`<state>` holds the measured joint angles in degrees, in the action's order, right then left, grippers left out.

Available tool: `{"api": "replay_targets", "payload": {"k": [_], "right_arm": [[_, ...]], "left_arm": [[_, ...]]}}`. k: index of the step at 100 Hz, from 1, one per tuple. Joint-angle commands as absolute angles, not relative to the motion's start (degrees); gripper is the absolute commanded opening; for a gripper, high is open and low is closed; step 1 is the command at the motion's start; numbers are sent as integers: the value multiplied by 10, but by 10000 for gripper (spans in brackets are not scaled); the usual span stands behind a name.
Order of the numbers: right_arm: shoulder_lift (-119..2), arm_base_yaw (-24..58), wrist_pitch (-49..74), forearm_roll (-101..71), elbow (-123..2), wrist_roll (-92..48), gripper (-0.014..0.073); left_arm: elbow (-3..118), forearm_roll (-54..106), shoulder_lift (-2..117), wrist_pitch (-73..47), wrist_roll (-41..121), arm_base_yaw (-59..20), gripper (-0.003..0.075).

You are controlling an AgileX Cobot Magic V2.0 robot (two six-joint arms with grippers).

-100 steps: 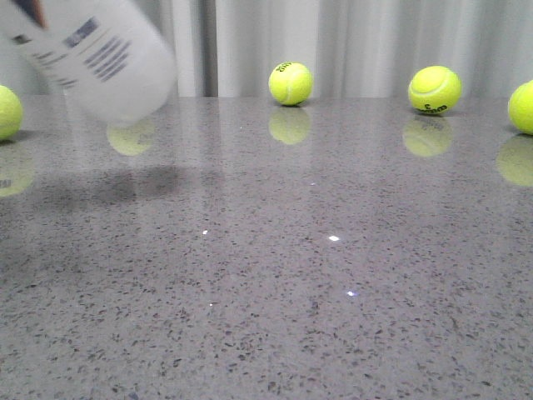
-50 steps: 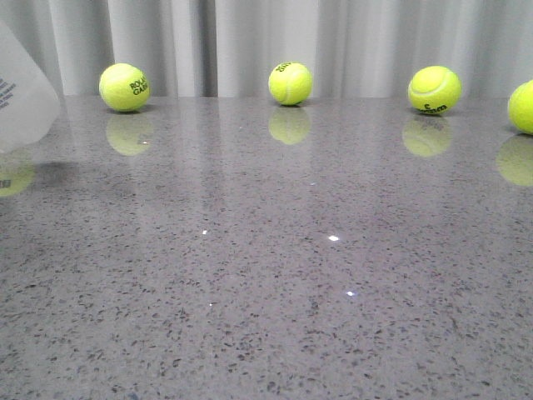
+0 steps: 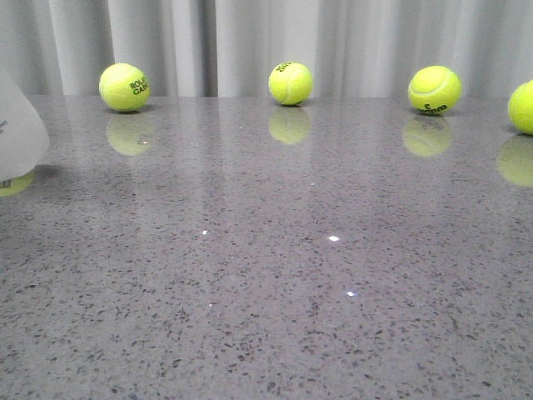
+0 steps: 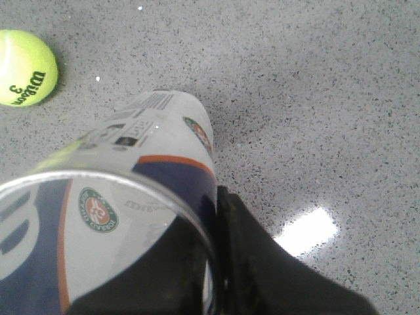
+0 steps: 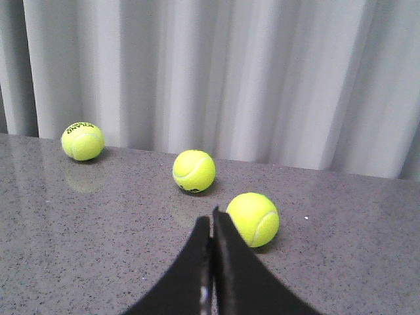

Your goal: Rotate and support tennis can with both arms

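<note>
Your left gripper point(image 4: 216, 289) has its jaws clamped on the tennis can point(image 4: 118, 216) near its silver-rimmed open end; the can's long axis slants down and away from that wrist, its closed end low over the speckled tabletop point(image 4: 315, 98), near a tennis ball point(image 4: 25, 67); in the front view only that rounded end point(image 3: 18, 133) shows at the left edge; your right gripper point(image 5: 211, 262) has its jaws pressed together, empty.

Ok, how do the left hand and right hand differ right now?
The left hand is clamped on the tennis can, one finger against its side; the right hand is shut on nothing. The left hand looks down at the table, while the right hand looks level at three tennis balls. Both have black fingers.
</note>
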<state>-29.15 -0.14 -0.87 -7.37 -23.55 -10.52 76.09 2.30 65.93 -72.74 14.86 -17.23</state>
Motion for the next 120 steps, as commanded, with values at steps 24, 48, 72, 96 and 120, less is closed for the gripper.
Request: {"api": "replay_targets", "payload": {"k": [24, 48, 72, 96, 120], "right_arm": [[-292, -5, -58, -73, -250, -105, -66], [-292, -5, -58, -73, -250, -105, -66], [-292, -5, -58, -73, -250, -105, -66], [-292, -5, -58, -73, -250, -105, -66], [-292, -5, -58, -73, -250, -105, -66]], "left_arm": [[785, 44, 681, -729, 142, -174, 410], [831, 29, 711, -726, 146, -174, 617], [888, 11, 766, -730, 146, -174, 617], [906, -19, 772, -730, 146, -174, 617], [930, -20, 772, -730, 146, -174, 617]]}}
